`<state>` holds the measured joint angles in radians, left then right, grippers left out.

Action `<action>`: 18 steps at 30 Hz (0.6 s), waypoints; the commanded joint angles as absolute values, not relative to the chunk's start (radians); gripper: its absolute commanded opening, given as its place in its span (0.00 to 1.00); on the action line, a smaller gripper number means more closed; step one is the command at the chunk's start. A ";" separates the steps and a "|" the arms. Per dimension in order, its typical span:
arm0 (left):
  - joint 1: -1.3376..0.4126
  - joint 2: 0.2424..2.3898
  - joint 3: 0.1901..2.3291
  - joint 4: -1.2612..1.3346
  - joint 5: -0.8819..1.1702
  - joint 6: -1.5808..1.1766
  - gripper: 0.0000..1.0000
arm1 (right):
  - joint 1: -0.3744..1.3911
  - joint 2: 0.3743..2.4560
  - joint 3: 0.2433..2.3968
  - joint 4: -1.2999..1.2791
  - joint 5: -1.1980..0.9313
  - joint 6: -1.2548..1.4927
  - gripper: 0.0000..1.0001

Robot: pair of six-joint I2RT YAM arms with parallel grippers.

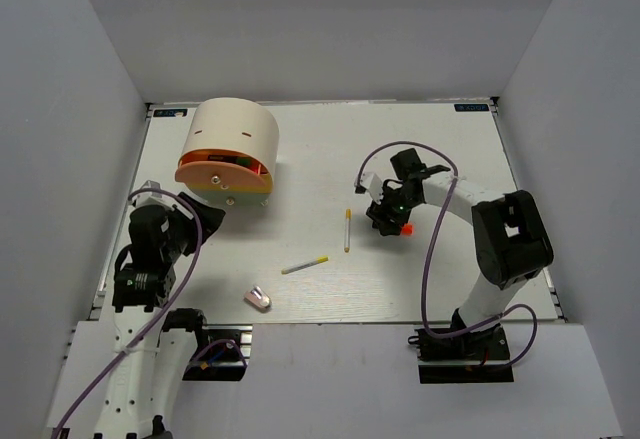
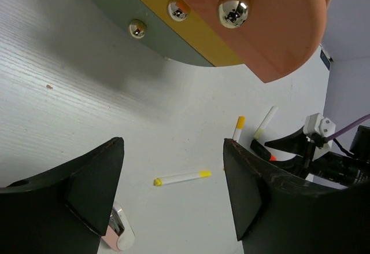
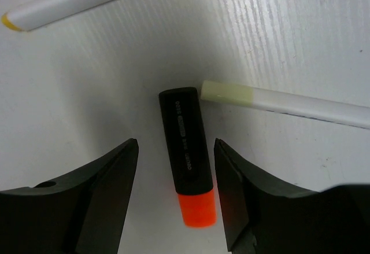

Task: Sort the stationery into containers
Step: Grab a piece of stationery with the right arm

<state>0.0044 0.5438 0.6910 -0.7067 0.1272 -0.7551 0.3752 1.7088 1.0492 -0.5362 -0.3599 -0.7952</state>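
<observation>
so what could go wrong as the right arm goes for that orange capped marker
The marker lies tilted and off-centre between the fingers of the open right gripper, nearer one of them, so closing may spin it rather than pinch it. The pale-tipped pen ends right beside the marker's black end and could get nudged or caught too.
</observation>
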 commanded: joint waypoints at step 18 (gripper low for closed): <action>0.002 0.488 0.634 -0.724 0.133 -0.785 0.79 | 0.405 1.628 1.109 -0.753 -0.501 -0.948 0.08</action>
